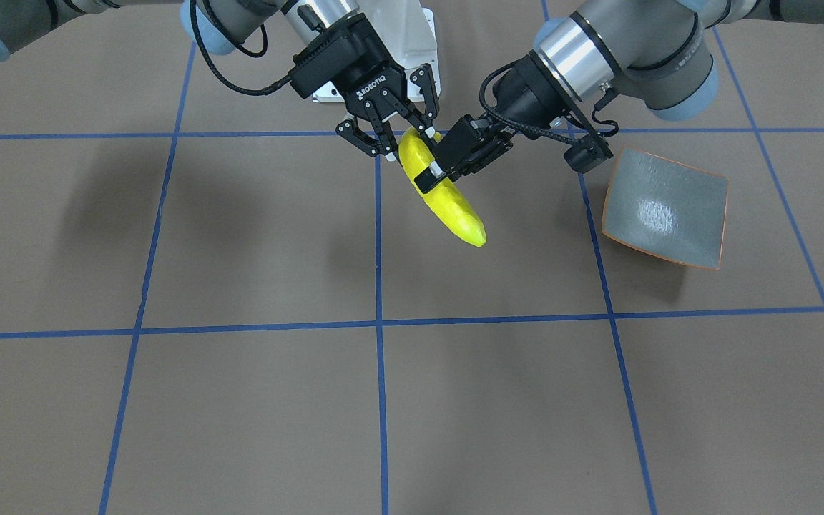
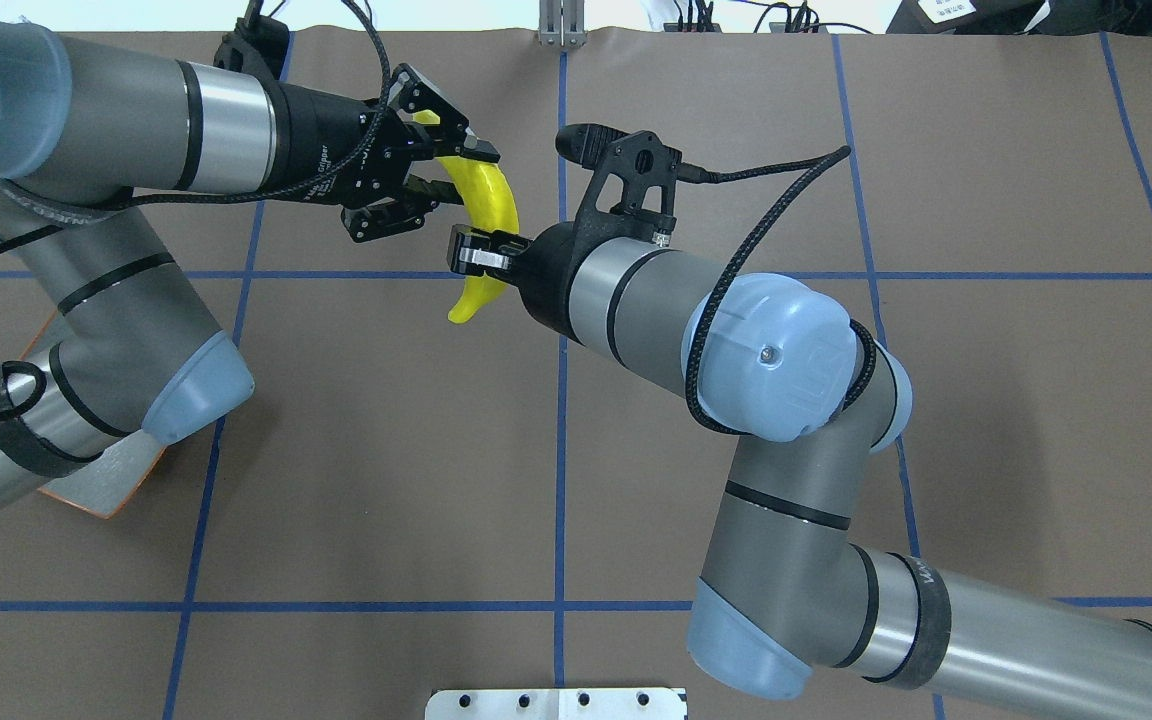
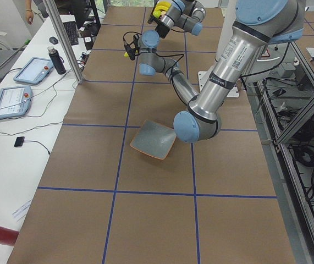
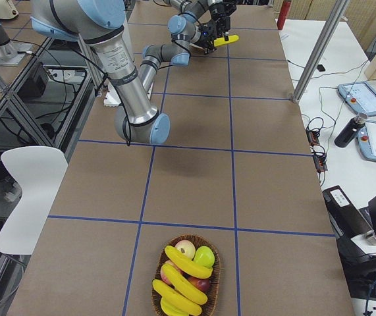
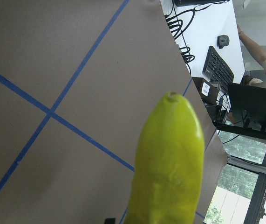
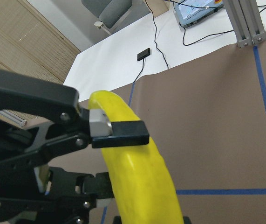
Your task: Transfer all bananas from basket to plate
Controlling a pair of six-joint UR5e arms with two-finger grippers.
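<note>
Glossy bright-yellow curved banana [image 1: 455, 211] hangs mid-air, upper centre, pinched by both claws: left gripper [image 1: 439, 163] mid-body, right gripper [image 1: 407, 141] at its upper end. Speckled grey-green square plate [image 1: 662, 214] w/ orange rim lies apart, right. Prob. light, stiff, slick, so grip mid-body, firmly.

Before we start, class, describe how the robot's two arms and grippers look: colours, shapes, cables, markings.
Both arms, left arm and right arm, are thick grey tubes with pale blue joint caps, black bands and a silver wrist ring. The left gripper and right gripper are black two-finger linkages; the right bears white ROBOTIQ lettering. Braided black cables loop at each wrist.
</note>
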